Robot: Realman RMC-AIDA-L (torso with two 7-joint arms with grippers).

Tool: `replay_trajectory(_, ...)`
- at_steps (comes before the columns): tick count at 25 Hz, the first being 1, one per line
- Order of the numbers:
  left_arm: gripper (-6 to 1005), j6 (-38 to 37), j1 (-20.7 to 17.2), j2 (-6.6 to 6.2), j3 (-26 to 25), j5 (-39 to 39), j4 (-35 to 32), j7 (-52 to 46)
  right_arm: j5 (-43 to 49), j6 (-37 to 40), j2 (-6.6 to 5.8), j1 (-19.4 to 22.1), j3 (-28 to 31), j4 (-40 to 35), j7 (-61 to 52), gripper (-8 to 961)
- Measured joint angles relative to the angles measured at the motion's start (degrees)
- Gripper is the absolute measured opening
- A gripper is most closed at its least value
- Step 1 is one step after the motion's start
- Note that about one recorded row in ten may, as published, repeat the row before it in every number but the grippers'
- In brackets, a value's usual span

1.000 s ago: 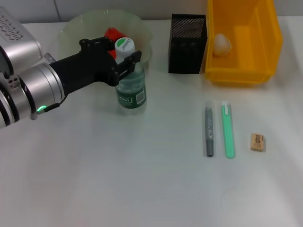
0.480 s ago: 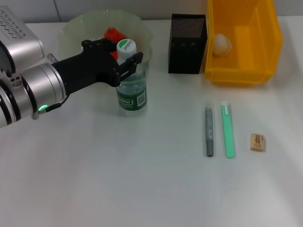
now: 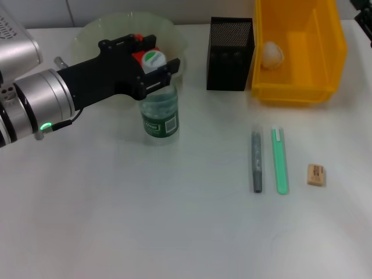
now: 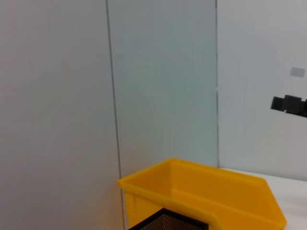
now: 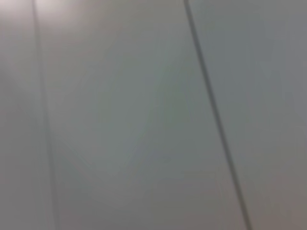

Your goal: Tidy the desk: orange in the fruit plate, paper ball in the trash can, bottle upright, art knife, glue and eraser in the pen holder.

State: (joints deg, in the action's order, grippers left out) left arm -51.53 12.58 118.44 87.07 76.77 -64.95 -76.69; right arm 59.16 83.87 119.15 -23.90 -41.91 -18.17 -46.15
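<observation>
The bottle (image 3: pixel 160 113) stands upright on the table in front of the fruit plate (image 3: pixel 93 29). My left gripper (image 3: pixel 161 55) straddles the bottle's white-and-green cap with its fingers apart, and a gap shows beside the cap. A bit of the orange (image 3: pixel 138 57) shows in the plate behind the gripper. The paper ball (image 3: pixel 272 53) lies in the trash can (image 3: pixel 325 58). The pen holder (image 3: pixel 230 55) stands left of the can. A grey stick (image 3: pixel 256 161), a green stick (image 3: pixel 281 160) and the eraser (image 3: pixel 315 175) lie on the table at the right. My right gripper (image 3: pixel 363 17) is at the far right corner.
The left wrist view shows the trash can (image 4: pixel 216 191), the pen holder's rim (image 4: pixel 168 223) and the wall. The right wrist view shows only wall. The left arm (image 3: pixel 35 104) stretches across the left side of the table.
The bottle still stands upright on the table. My left gripper's fingers have spread apart around its cap. A bit of the right arm has come into view.
</observation>
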Motion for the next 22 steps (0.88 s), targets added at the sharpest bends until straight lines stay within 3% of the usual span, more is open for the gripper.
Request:
replay_trajectory(5,602,-1.55,0.55,-0.07,-0.55,0.19,0.0,0.13,7.73,-0.32,0.07,1.36,-0.02,-8.81,-10.29,616)
replay_trajectory(8,657,-3.2,0.56,0.01,-1.81,-0.01,0.0,0.47,15.85,-0.34,0.06,1.53,-0.02,-16.84,-22.57,613)
replay_trajectory(9,676,-6.48,0.59,0.2,-4.27,-1.07,0.02,1.43,22.75,-0.17,0.03,1.44,-0.02,-23.96,-33.09,611)
replay_trajectory(10,676,-6.48,0.59,0.2,-4.27,-1.07,0.02,1.43,22.75,-0.17,0.03,1.44,-0.02,-23.96,-33.09,610)
replay_trajectory(12,675,-8.08,0.61,0.23,-5.22,-2.22,0.28,2.26,33.81,0.13,0.11,1.41,-0.8,-37.1,-51.09,608)
replay_trajectory(13,675,-10.67,0.64,0.15,-6.99,-6.12,1.44,4.95,33.81,0.13,0.11,1.41,-0.8,-37.1,-51.09,607)
replay_trajectory(14,674,-11.3,0.64,0.13,-7.98,-7.88,2.22,6.27,41.95,0.51,0.15,1.2,-3.07,-45.95,-63.69,606)
replay_trajectory(16,674,-11.46,0.67,0.14,-8.3,-8.33,2.61,6.79,51.24,1.57,0.15,0.37,-6.25,-54.4,-76.54,606)
replay_trajectory(17,673,-11.59,0.85,0.18,-8.7,-8.89,3.15,7.57,51.24,1.57,0.15,0.37,-6.25,-54.4,-76.54,606)
replay_trajectory(19,673,-11.82,1.54,0.27,-9.0,-9.78,4.09,9.01,67.38,5.62,0.08,-3.17,-11.06,-64.51,-94.95,607)
replay_trajectory(20,673,-11.82,1.54,0.27,-9.0,-9.78,4.09,9.01,67.38,5.62,0.08,-3.17,-11.06,-64.51,-94.95,607)
replay_trajectory(22,672,-12.33,2.04,0.21,-9.04,-10.36,4.4,9.66,76.0,8.85,-0.14,-6.38,-13.63,-66.9,-104.14,607)
